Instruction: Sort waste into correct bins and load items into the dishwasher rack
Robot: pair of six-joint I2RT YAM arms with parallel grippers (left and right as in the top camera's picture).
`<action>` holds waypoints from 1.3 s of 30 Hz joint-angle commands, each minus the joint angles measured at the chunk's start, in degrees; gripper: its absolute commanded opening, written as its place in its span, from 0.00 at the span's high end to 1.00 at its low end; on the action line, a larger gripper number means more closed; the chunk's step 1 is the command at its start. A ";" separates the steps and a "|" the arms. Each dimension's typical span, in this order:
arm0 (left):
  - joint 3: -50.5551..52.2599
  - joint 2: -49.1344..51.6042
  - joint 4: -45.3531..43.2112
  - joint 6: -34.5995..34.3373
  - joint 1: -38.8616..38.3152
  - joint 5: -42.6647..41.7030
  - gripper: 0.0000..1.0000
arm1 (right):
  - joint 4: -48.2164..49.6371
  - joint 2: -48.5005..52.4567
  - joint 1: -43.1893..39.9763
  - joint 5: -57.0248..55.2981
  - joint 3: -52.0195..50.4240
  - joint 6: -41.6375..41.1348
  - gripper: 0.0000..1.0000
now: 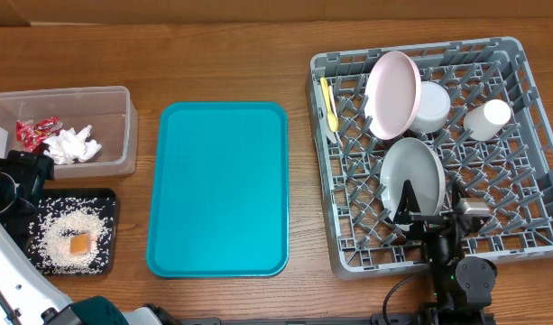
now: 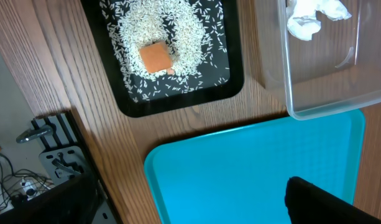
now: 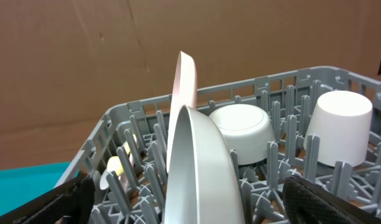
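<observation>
Our right hand [image 3: 190, 202] is spread wide at the near side of the rack [image 1: 323, 162], one finger to either side of the grey plate [image 1: 411, 176] and, as far as the wrist view shows, touching neither face. That plate stands on edge among the pegs in the rack's near half. Toward the far side the pink plate [image 1: 393, 95] also stands on edge, with the bowl [image 1: 432, 106] just beside it and the cup [image 1: 488, 117] nearer the far right corner, both seemingly mouth down. The spoon [image 1: 329, 104] lies along the rack's left wall. We cannot find the fork in any view. Well left of the rack, beyond the teal tray [image 1: 217, 190], the tub [image 1: 127, 135] holds the wrappers [image 1: 34, 131] and tissue [image 1: 73, 144], and the black tray [image 1: 111, 203] holds the rice [image 1: 64, 230] and cube [image 1: 79, 245], so we judge the sorting done and the loading nearly so. Our left hand [image 1: 25, 173] hangs between those two bins, far from the rack; its fingers are wide apart. The risk lies in the way out: if the right hand lifts off-line or swings sideways, a finger could catch the grey plate's rim and tip it onto the pink one or out of its pegs. A finger dragged low could snag a peg and jolt the rack.
</observation>
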State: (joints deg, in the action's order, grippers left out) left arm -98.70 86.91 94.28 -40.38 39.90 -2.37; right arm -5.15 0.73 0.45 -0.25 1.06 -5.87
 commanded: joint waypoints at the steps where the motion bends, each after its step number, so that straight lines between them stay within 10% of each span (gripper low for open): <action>1: -0.02 0.11 -0.04 -0.79 0.22 0.42 0.00 | 0.33 -0.55 -0.20 -0.50 -0.59 2.03 0.00; 22: -0.02 -2.54 -0.04 -0.76 -4.09 2.86 0.00 | 0.35 -0.55 -0.20 -0.48 -0.59 2.03 0.00; 30: 0.09 -9.55 -3.76 -1.40 -22.80 15.56 0.00 | 0.35 -0.55 -0.20 -0.48 -0.59 2.03 0.00; 39: 12.76 -21.97 -28.28 8.26 -49.53 24.30 0.00 | 0.35 -0.55 -0.20 -0.50 -0.59 2.03 0.00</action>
State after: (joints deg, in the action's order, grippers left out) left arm -91.26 69.30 70.08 -38.54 -5.65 17.56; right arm -5.15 0.73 0.45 -0.40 1.06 -4.25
